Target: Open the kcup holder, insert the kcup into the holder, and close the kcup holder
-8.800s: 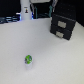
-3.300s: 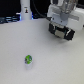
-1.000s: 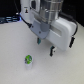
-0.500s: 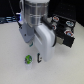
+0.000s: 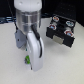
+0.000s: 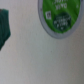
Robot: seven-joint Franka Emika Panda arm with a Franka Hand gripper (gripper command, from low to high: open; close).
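Observation:
The kcup (image 5: 28, 61), a tiny pod with a green top, sits on the white table, mostly hidden behind my arm in the exterior view. In the wrist view its green lid (image 6: 60, 17) fills much of the picture, close below the camera. My gripper (image 5: 31, 63) is low over the table right beside the kcup and looks open; its fingers are blurred. The black kcup holder (image 5: 60, 36) stands at the exterior view's right, well apart from the gripper, with a drawer out and red-and-white pods (image 5: 60, 25) showing.
The white table (image 5: 60, 67) runs under everything. A dark blurred shape (image 6: 4, 27) sits at the edge of the wrist view. Dark equipment (image 5: 5, 15) lines the back of the scene.
The arm has left the kcup holder, swung toward the exterior view's left and come down to the kcup. The holder, shut at first, now shows its pods.

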